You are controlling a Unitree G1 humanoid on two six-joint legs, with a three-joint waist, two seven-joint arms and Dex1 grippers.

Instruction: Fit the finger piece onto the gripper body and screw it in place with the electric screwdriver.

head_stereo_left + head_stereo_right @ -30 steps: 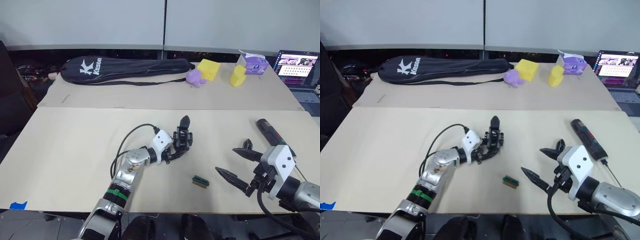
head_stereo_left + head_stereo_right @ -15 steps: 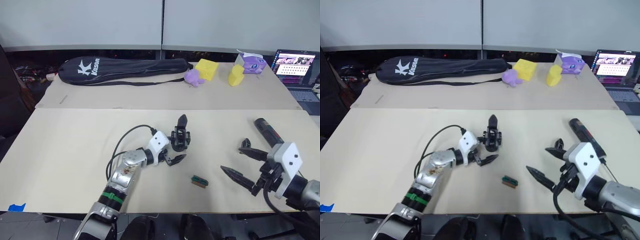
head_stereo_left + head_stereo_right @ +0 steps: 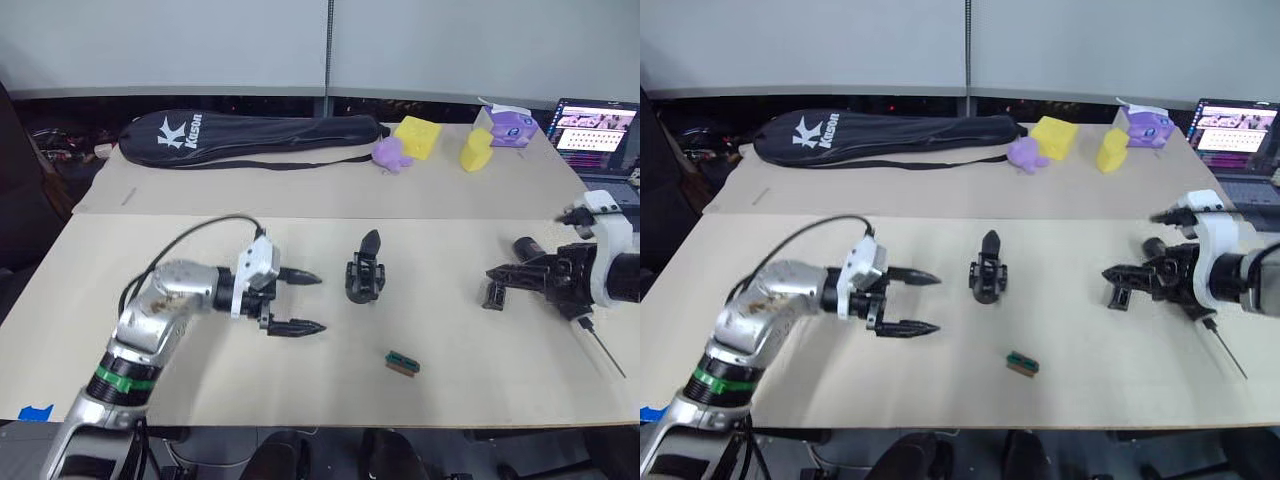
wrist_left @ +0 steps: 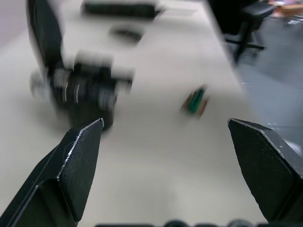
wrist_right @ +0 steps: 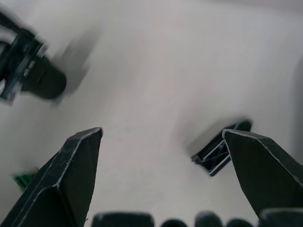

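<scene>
The gripper body (image 3: pixel 365 272) stands alone mid-table, its pointed black finger upright. To its left, a hand's width away, my left gripper (image 3: pixel 319 302) is open and aimed at it, holding nothing. The finger piece (image 3: pixel 493 296) lies on the table to the right; the right wrist view shows it as a small black wedge (image 5: pixel 220 146) near one fingertip. Hovering just over and beside it, my right gripper (image 5: pixel 162 132) is open and empty. The electric screwdriver (image 3: pixel 526 248) lies behind that gripper, mostly hidden, with its thin bit (image 3: pixel 603 353) pointing toward the front edge.
A small green block (image 3: pixel 402 362) lies near the front edge, in front of the gripper body. At the back sit a long black racket bag (image 3: pixel 250 135), yellow and purple foam toys (image 3: pixel 415 140) and a laptop (image 3: pixel 595 130).
My left gripper has drawn back leftward off the gripper body, which now stands alone. My right gripper has swung away from the front edge to the finger piece beside the screwdriver.
</scene>
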